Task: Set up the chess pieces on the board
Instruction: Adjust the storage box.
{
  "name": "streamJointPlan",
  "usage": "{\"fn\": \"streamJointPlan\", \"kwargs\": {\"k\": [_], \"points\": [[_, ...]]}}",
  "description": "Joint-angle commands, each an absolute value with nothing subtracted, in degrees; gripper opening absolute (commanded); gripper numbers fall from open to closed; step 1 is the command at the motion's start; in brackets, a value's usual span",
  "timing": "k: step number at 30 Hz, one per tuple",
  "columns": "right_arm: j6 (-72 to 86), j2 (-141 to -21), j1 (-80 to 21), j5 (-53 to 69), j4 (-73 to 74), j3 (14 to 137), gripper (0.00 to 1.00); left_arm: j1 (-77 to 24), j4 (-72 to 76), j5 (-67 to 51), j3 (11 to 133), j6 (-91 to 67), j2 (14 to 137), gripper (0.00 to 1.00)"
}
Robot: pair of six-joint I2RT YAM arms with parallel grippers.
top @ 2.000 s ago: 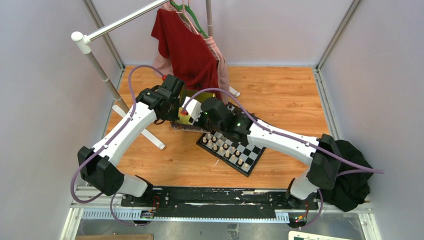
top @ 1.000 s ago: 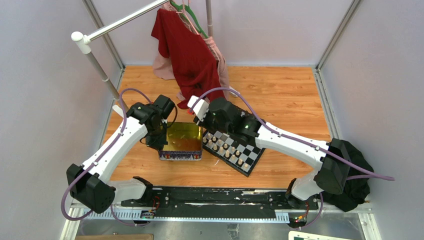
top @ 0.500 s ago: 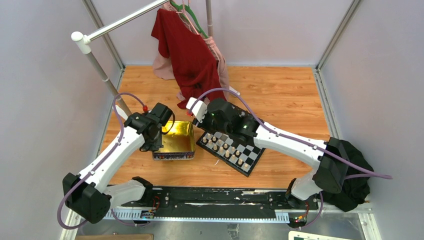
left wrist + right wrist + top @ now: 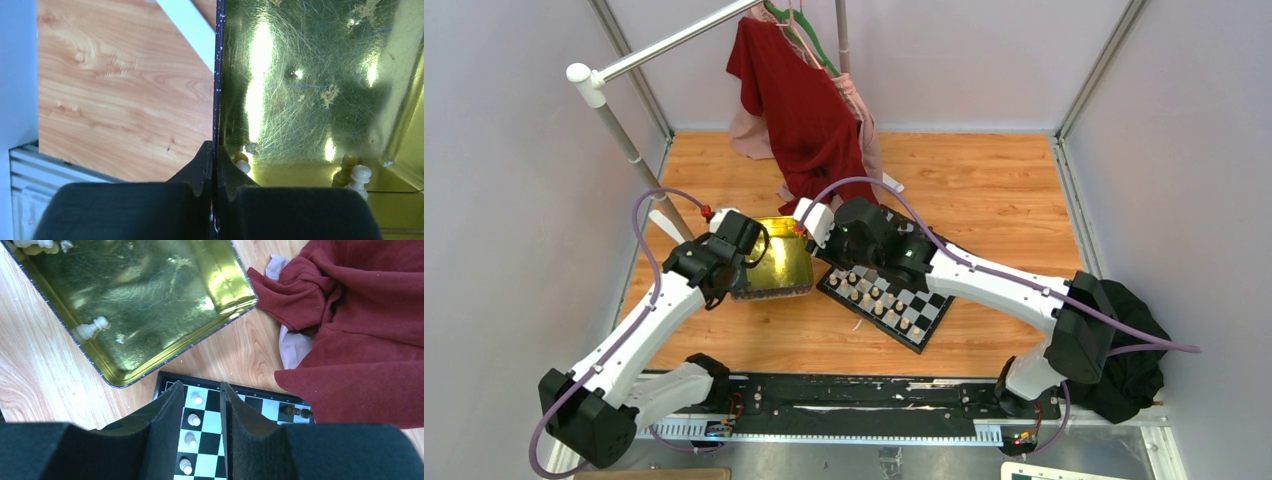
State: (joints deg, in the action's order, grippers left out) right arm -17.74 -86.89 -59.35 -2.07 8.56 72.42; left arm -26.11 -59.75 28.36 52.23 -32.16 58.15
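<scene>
Left gripper (image 4: 214, 152) clamped on tin wall, right gripper (image 4: 202, 387) part-open over the board corner

Cream turned chess pieces (image 4: 874, 295) stand upright in two rows on the flat black-and-white checkered board (image 4: 921, 312). The rows run along the board's near-left edge, from its left corner down toward the arm bases. The board itself sits skewed, one corner pointing at the bases. In the right wrist view four cream pawns (image 4: 193, 419) line up along that edge, and two small dark pieces (image 4: 295, 411) stand at the board's far edge.

Right gripper (image 4: 824, 232) hangs above the board's left corner, its jaws a moderate way apart with nothing between them. The line of pawns lies directly under the gap, running in line with the fingers.

Just left of the board, close to that corner, lies a shiny gold square metal tin (image 4: 781, 262). One cream pawn (image 4: 92, 329) lies on its side inside it, and a few more pieces (image 4: 360, 176) sit against one wall. Left gripper (image 4: 732, 262) is closed tight on the tin's wall (image 4: 218, 75) on the side away from the board, one finger inside and one outside. Whether the tin rests flat, I cannot tell.

Beyond the board's far edge a dark red garment (image 4: 360, 315) drapes onto the wooden tabletop (image 4: 984, 180), touching the board there.
</scene>
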Motion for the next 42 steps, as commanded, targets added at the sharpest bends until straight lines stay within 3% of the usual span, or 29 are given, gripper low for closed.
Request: {"fn": "streamJointPlan", "kwargs": {"k": [1, 6, 25, 42], "points": [[-16.5, -87.2, -59.0, -0.9, 6.0, 71.6, 0.38, -26.0, -51.5, 31.1, 52.0, -30.4, 55.9, 0.0], [-15.8, -87.7, -59.0, 0.5, 5.3, 71.5, 0.38, -26.0, -45.6, 33.8, 50.1, -30.0, 53.1, 0.0], [-9.0, -95.4, -57.9, 0.7, 11.4, 84.8, 0.58, -26.1, -36.2, 39.8, 41.9, -39.5, 48.4, 0.0], [-4.4, -105.7, -55.2, 0.0, 15.9, 94.7, 0.61, -26.1, -29.1, 39.3, 34.8, -48.1, 43.1, 0.0]]}}
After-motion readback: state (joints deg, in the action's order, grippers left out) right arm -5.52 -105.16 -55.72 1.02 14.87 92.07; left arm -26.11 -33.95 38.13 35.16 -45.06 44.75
